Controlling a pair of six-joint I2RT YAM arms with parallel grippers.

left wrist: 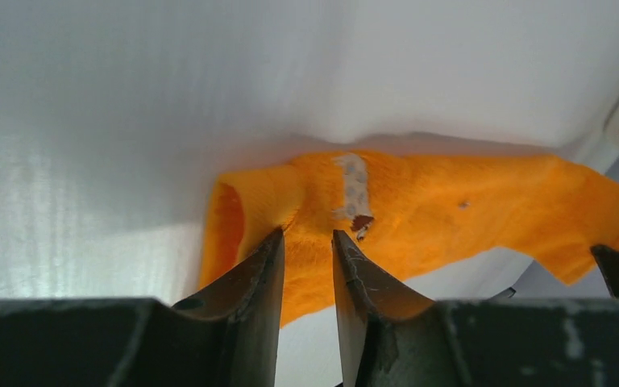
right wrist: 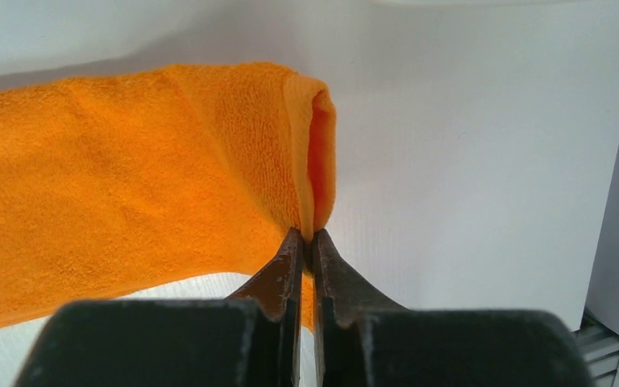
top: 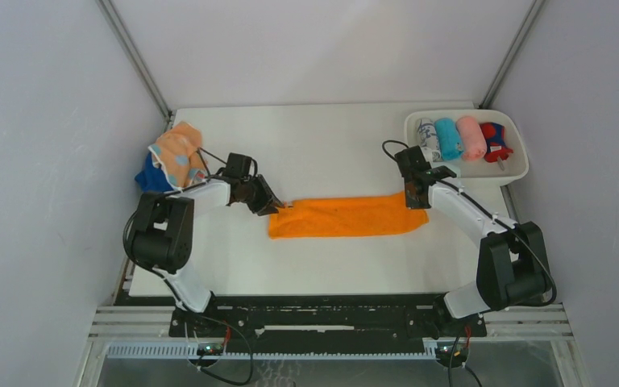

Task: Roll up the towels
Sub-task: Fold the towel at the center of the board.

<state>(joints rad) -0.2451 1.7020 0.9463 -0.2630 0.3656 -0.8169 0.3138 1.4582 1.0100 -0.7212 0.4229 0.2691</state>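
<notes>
The soft, limp orange towel [top: 346, 216] stretches between the left gripper [top: 278, 206] and right gripper [top: 413, 198], only the right one pinched onto an end edge.

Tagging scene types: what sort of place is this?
Probably a robot lab test cell: plain white walls box in a white table, two arms bolted at its near edge, and the right gripper holds an orange towel.
</notes>
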